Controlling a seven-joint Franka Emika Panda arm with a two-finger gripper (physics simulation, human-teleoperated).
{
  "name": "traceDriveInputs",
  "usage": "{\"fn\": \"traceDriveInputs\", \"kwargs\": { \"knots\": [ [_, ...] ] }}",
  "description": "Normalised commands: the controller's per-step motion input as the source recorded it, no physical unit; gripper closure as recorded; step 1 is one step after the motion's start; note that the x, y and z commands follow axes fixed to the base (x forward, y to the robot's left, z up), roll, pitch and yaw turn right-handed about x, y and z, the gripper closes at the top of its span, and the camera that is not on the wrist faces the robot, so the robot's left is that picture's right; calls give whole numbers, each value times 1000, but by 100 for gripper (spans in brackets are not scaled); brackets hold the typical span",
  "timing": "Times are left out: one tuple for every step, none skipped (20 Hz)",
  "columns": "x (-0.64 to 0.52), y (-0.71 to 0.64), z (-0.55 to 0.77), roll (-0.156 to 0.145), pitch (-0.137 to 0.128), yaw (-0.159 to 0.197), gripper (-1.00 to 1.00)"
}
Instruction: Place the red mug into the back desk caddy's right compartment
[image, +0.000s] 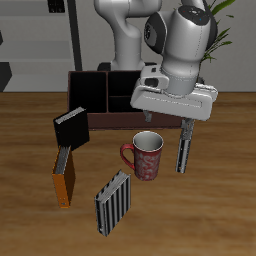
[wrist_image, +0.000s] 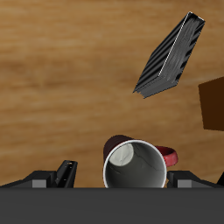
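Observation:
The red mug (image: 146, 157) with white speckles stands upright on the table, just in front of the back desk caddy (image: 92, 92). The caddy is a dark reddish-brown divided box at the table's back. The end of it behind my hand is hidden, so I cannot make out the right compartment. My gripper (image: 165, 150) is open and still above and behind the mug. In the wrist view the mug (wrist_image: 136, 168) appears between my fingers (wrist_image: 66, 173), rim up, with its pale inside showing. The jaws do not touch it.
A black book stands upright behind an orange book (image: 63, 180) nearer the front. A book with black-and-grey striped covers stands upright near the front edge; it also shows in the wrist view (wrist_image: 171, 57).

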Motion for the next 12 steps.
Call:
{"fn": "traceDriveInputs", "kwargs": {
  "knots": [
    [0, 63, -177, 13, 18, -77, -100],
    [-22, 132, -182, 5, -43, -38, -100],
    [-45, 75, -252, 12, -10, -24, -100],
    [-25, 105, -307, 51, 39, -83, -100],
    [-76, 192, -200, 14, 2, -40, -100],
    [-62, 127, -279, 6, -22, -16, -100],
    [0, 0, 0, 0, 0, 0, -100],
    [-90, 200, -604, 57, 86, -182, -100],
    [-41, 46, -242, 18, -26, -2, -100],
    [-58, 60, -190, -17, -44, -31, -100],
    [-62, 57, -230, 29, 38, -140, -100],
    [-107, 126, -204, 20, -60, -4, -100]
  ]
}}
